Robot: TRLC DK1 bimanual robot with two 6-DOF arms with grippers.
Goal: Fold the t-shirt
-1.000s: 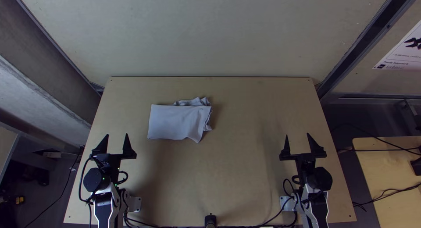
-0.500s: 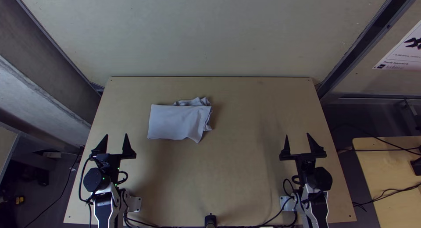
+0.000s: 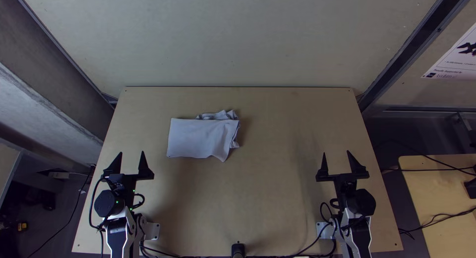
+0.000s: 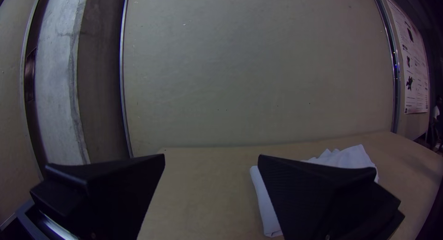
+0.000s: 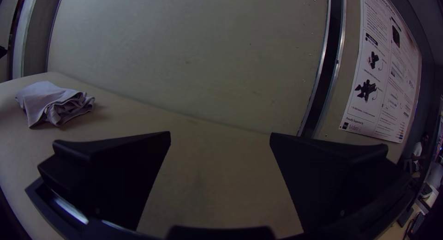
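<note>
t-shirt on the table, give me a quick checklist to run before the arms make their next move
1. T-shirt lying wholly on the table: ok
2. Left gripper open: ok
3. Right gripper open: ok
4. Both grippers clear of the t-shirt: ok
5. Far edge tucked in neatly: not ok, a bunched part sticks out
6. Layers underneath lying flat: cannot tell

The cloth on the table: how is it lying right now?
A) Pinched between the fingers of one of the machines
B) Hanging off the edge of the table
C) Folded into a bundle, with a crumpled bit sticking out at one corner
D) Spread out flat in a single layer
C: the cloth lies on the table as a roughly rectangular folded bundle, with crumpled fabric poking out past its smooth top at one corner.
</note>
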